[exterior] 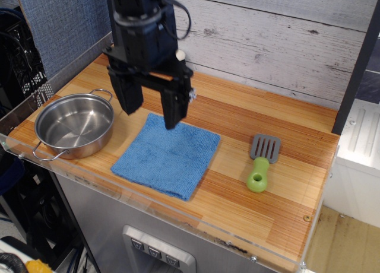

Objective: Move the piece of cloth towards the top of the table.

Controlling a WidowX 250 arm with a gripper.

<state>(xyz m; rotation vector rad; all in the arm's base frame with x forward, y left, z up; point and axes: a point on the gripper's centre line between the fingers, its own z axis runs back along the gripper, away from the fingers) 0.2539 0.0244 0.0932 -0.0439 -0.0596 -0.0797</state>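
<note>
The blue terry cloth (166, 157) lies flat on the wood-plank table (249, 116), toward its front edge, between the steel pot and the spatula. My black gripper (152, 117) hangs over the cloth's far-left edge, fingers pointing down and spread apart, open and empty. The right finger (173, 110) is over the cloth's far edge; the left finger (130, 95) is over bare table beside it. I cannot tell whether the fingertips touch the surface.
A steel pot (74, 124) stands at the front left, close to the cloth. A green-handled grey spatula (261, 163) lies to the right. The plank wall (267, 41) backs the table, and a clear acrylic rim (148, 205) runs along the front.
</note>
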